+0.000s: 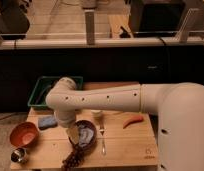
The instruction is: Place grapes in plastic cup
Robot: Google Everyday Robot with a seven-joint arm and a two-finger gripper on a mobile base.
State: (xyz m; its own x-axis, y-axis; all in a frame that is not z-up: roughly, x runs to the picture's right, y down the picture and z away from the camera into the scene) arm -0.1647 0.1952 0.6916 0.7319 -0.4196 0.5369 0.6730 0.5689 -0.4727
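Note:
The grapes (72, 159), a dark reddish-purple bunch, are at the front edge of the wooden table (127, 145), just below my gripper (75, 134). The gripper hangs from the white arm (100, 99), which reaches in from the right and bends down over the table's middle-left. Whether the bunch hangs from the gripper or lies on the table, I cannot tell. A small pale cup (96, 114) stands just behind the arm, partly hidden by it. A dark round bowl (89, 134) sits right beside the gripper.
A fork (102, 141) lies right of the dark bowl. An orange carrot-like piece (133, 121) lies at the right. A blue sponge (46, 121), an orange bowl (23, 133) and a metal cup (18, 155) are at the left. A green tray (44, 94) is at the back left.

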